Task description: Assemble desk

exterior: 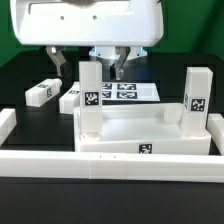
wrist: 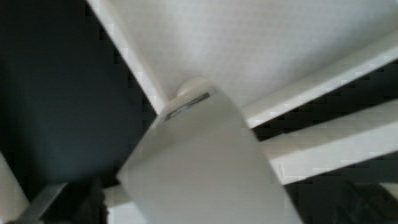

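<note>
The white tray-like tabletop (exterior: pixel 140 128) lies upside down inside the border wall. One white leg (exterior: pixel 90 95) stands upright at its corner on the exterior view's left. A second leg (exterior: pixel 195 95) stands at the corner on the right. Two loose legs (exterior: pixel 42 92) (exterior: pixel 70 99) lie on the black table on the left. My gripper (exterior: pixel 90 65) hangs over the left upright leg with one finger on each side of its top, jaws wide apart. In the wrist view that leg (wrist: pixel 196 160) fills the space between the jaws of the gripper (wrist: pixel 196 215), with the tabletop (wrist: pixel 249 50) behind it.
The marker board (exterior: pixel 120 92) lies flat behind the tabletop. The low white border wall (exterior: pixel 110 160) runs along the front and up both sides. The robot's white body (exterior: pixel 95 22) fills the top of the exterior view.
</note>
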{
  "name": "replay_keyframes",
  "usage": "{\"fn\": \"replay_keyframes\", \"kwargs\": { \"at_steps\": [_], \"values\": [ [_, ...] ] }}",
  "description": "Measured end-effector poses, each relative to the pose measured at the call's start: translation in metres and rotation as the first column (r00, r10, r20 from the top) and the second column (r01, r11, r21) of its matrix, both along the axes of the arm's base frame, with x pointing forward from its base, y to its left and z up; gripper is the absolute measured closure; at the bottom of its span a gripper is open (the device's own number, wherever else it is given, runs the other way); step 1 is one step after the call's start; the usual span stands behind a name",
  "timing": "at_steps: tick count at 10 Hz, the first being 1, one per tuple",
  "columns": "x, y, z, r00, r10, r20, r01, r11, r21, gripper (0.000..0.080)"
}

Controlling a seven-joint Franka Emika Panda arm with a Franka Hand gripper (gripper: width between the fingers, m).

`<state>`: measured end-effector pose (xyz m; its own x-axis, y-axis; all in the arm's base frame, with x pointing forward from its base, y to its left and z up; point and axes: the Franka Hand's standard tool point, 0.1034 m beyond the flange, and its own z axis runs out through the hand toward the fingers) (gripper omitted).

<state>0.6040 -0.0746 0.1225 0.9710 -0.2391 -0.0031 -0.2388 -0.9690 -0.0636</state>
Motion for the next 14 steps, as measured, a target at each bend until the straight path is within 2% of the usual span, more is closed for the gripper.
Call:
{"fn": "replay_keyframes", "kwargs": {
  "at_steps": [2,5,7,9,10,11,13,14],
  "values": [
    [0.0004,-0.0024,-0.0018,0.985,0.173,0.024,-0.173,0.985,-0.014,0.015],
    [-0.0041,-0.0059,-0.0085,0.916,0.4,0.041,-0.398,0.916,-0.039,0.015],
    [-0.0032,-0.0052,-0.0084,0.891,0.452,0.046,-0.45,0.892,-0.046,0.015],
    [-0.0035,-0.0059,-0.009,0.892,0.45,0.045,-0.448,0.893,-0.045,0.0411],
    [-0.0036,-0.0058,-0.0091,0.897,0.44,0.045,-0.438,0.898,-0.044,0.0411],
    [-0.0033,-0.0055,-0.0089,0.906,0.422,0.045,-0.42,0.906,-0.042,0.0509],
    [-0.0033,-0.0055,-0.0089,0.907,0.419,0.045,-0.418,0.908,-0.042,0.0509],
    [-0.0034,-0.0057,-0.0094,0.935,0.352,0.042,-0.351,0.936,-0.035,0.0509]
  ]
}}
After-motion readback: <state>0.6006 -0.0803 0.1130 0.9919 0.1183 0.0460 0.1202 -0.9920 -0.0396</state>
